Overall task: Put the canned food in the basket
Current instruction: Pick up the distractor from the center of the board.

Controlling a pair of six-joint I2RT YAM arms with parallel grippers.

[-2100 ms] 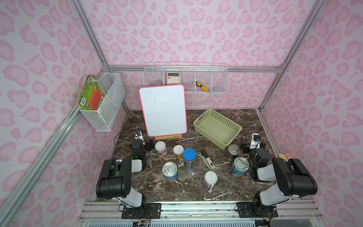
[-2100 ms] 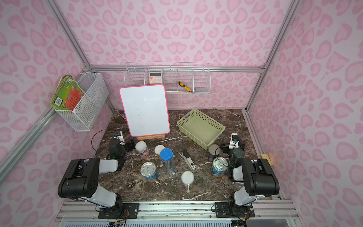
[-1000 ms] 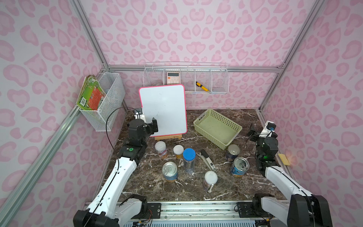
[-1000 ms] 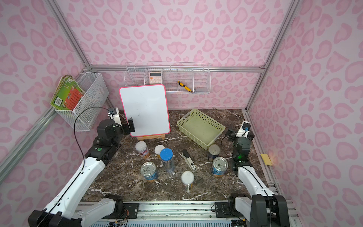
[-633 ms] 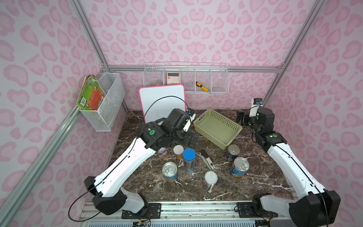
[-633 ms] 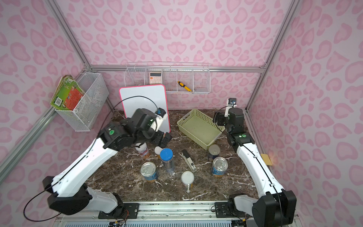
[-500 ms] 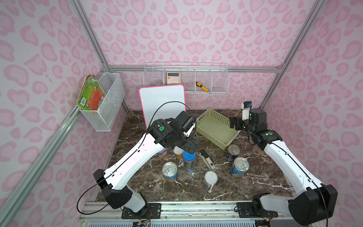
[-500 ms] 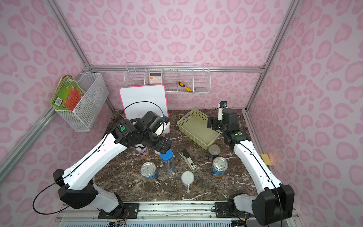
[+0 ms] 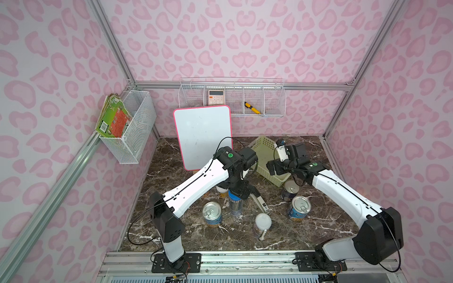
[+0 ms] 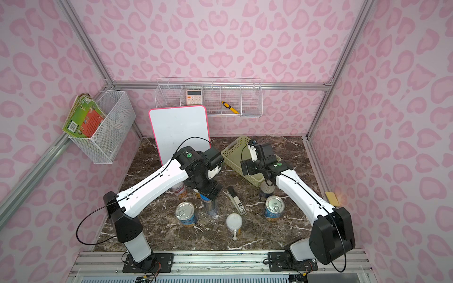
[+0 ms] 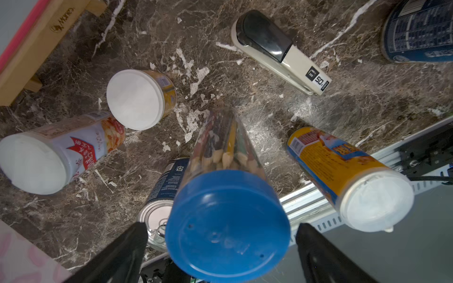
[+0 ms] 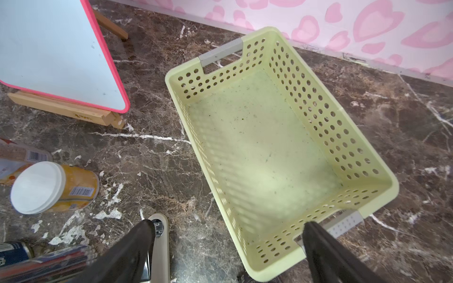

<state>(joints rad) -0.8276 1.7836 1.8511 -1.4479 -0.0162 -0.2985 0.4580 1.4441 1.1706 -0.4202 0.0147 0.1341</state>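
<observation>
Six cans (image 9: 212,215) stand on the tabletop (image 9: 161,159), the basket (image 12: 257,147) empty; left fingers (image 11: 117,257) and right fingers (image 12: 122,257) spread wide, holding nothing.

1. The left arm stretches over the marble table (image 9: 220,239), with the left gripper (image 9: 239,193) directly above the blue-lidded jar (image 9: 234,204) (its fingertips are hidden under the wrist).
2. The right gripper (image 9: 272,168) hangs over the near end of the pale green basket (image 9: 262,147).
3. One silver-topped can (image 9: 212,214) stands left of the jar. A second silver-topped can (image 9: 299,208) and a third silver-topped can (image 9: 290,191) stand near the basket's front corner.
4. A white-lidded can (image 9: 263,221) sits toward the front, and a stapler (image 9: 261,204) lies just beside the jar.
</observation>
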